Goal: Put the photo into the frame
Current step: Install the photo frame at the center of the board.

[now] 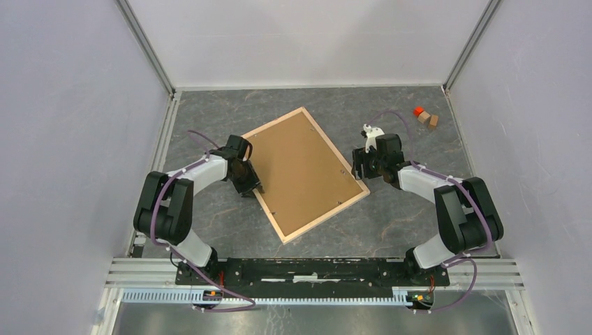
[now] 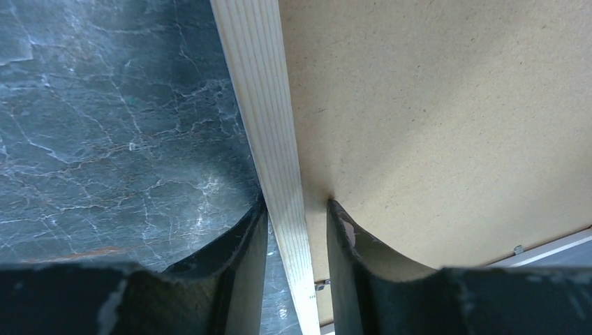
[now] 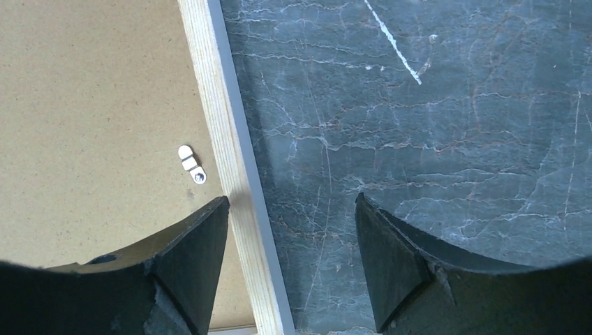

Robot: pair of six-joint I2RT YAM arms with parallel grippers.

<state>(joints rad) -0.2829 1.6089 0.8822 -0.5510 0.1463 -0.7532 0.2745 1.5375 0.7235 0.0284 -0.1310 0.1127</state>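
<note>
Left gripper (image 2: pixel 297 206) straddles the frame (image 2: pixel 258 84) rail, jaws narrow, can't tell if I'm pinching; right gripper (image 3: pixel 292 202) wide. Rail looks stiff and light, I'd pinch it across.

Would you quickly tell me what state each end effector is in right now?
Left end effector: jaws around the frame rail; whether it grips cannot be told.
Right end effector: open, holding nothing.
</note>
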